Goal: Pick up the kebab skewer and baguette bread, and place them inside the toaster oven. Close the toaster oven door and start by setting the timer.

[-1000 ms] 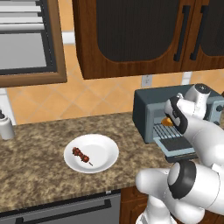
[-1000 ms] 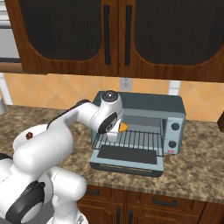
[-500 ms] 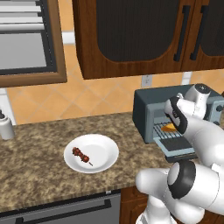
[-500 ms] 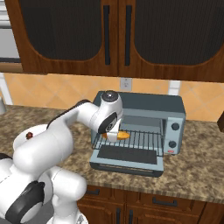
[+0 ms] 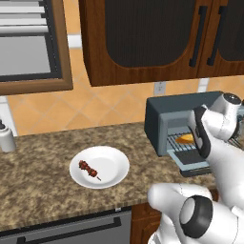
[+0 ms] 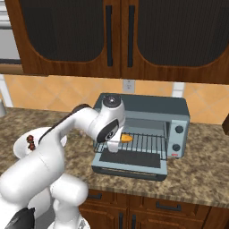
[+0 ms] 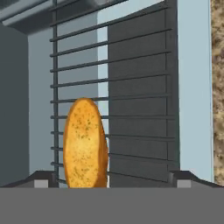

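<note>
- My gripper (image 7: 112,178): jaws spread wide, holding nothing; the two finger tips stand well apart, one on either side of the view from my hand.
- Baguette bread (image 7: 85,143): lying on the wire rack (image 7: 131,105) just ahead of my finger tips, between them but nearer one tip than the other. Not touching either pad, as far as I can tell.
- Baguette, orientation: long axis runs straight away from my hand, one rounded end at my tips, the other pointing deeper into the oven, across the rack's long bars rather than in line with them.
- Toaster oven (image 6: 147,107): my hand sits at its mouth, over the rack; the control panel (image 6: 178,136) is off to the far side from my arm.
- Toaster oven door (image 6: 129,162): dropped flat open beneath and in front of my hand.
- Kebab skewer (image 5: 89,168): on the white plate (image 5: 116,162), well away from my gripper, back along the counter (image 5: 43,186).
- Step in hand, as I judge it: the bread looks delivered. I would draw my hand straight back along the baguette's own axis, jaws kept wide, so neither pad nudges the bread or snags a rack wire.
- I would lift clear of the door before swinging toward the plate.
</note>
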### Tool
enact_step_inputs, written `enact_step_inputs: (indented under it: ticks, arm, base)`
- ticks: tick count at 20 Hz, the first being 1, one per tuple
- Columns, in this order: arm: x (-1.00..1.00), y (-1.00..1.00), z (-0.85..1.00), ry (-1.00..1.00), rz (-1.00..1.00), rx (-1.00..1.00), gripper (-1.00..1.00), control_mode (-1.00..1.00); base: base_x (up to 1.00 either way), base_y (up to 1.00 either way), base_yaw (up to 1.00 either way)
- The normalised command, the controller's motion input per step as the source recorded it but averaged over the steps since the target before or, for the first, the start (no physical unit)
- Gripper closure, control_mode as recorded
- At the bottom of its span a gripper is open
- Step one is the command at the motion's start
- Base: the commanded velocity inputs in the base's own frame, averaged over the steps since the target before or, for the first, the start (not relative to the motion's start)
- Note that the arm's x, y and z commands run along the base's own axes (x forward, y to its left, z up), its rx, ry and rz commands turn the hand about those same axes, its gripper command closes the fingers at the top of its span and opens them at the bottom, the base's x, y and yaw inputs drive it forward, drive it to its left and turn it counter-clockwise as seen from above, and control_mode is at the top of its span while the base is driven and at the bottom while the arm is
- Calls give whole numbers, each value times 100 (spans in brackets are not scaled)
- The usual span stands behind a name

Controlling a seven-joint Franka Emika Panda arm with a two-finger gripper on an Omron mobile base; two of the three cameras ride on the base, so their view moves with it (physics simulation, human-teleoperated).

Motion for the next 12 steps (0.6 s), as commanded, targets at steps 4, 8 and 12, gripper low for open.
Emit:
enact_step_inputs:
  ticks: [4, 8, 12]
  arm:
    - [-37, 83, 32, 20, 24, -6, -100, -100]
    - [-1, 100, 16, 33, 65, 0, -100, -100]
    - [0, 100, 20, 41, 69, 1, -100, -100]
  base:
    - [0, 0, 0]
    - [0, 0, 0]
    - [0, 0, 0]
